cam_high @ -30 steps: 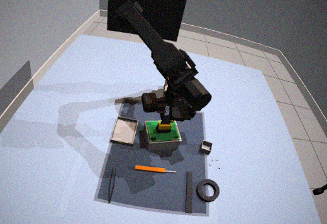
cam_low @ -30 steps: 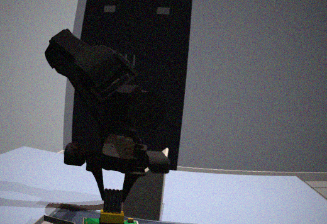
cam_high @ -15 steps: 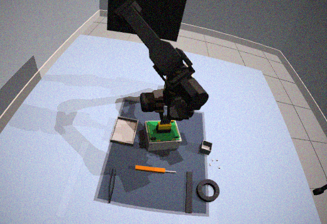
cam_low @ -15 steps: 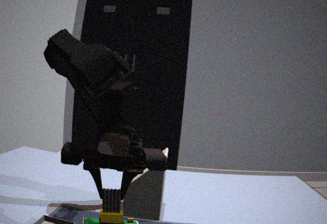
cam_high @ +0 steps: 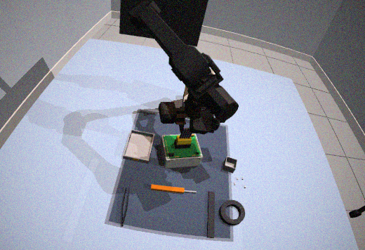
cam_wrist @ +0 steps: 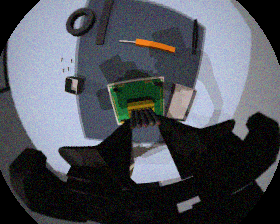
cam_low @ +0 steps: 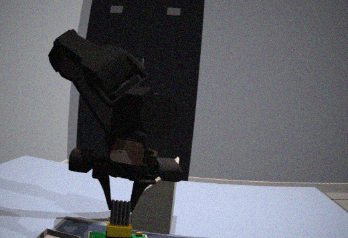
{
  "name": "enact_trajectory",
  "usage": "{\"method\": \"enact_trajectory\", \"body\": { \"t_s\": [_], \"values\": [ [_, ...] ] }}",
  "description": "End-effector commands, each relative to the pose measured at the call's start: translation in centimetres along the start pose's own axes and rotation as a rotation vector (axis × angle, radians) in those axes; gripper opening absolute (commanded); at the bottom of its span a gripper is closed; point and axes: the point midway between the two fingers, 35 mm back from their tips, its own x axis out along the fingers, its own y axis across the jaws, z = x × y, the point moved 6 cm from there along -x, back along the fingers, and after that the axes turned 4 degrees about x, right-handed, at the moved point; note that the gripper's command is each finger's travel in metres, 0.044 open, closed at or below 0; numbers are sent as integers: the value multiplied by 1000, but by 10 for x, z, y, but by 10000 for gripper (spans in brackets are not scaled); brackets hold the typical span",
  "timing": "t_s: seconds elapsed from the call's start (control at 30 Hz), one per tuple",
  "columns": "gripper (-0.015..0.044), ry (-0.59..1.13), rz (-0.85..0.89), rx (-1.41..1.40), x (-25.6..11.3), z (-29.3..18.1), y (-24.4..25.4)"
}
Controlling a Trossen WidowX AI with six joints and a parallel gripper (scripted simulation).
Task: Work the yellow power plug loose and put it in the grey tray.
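Plug [cam_high: 184, 140] [cam_low: 119, 230] [cam_wrist: 141, 105] on board [cam_high: 195, 149] [cam_wrist: 160, 95]; tray [cam_high: 138, 147] [cam_low: 50, 232] [cam_wrist: 181, 101] beside board.

On and around the dark mat [cam_high: 189, 211] [cam_wrist: 136, 25]: one shallow tray [cam_high: 151, 148] [cam_wrist: 193, 102], one small box [cam_high: 229, 168] [cam_wrist: 72, 85], one circuit board [cam_high: 170, 149] [cam_wrist: 122, 92], one orange-handled tool [cam_high: 168, 188] [cam_wrist: 156, 46], one ring [cam_high: 223, 218] [cam_wrist: 70, 26], one flat bar [cam_high: 210, 215] [cam_wrist: 104, 22]; four tiny pieces beside the box.
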Motion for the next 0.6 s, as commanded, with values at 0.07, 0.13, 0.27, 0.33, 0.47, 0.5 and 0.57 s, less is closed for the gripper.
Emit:
{"method": "enact_trajectory", "body": {
  "t_s": [0.07,0.13,0.27,0.33,0.47,0.5,0.57],
  "values": [
    [0,-22,33,-4,-16,0,-5],
    [0,-22,33,-4,-16,0,-5],
    [0,-22,32,-4,-6,0,-4],
    [0,-22,32,-4,0,0,-4],
    [26,-22,32,-4,5,0,-4],
    [53,-22,32,-4,5,0,-4],
    [105,-22,32,-4,5,0,-4]
  ]
}}
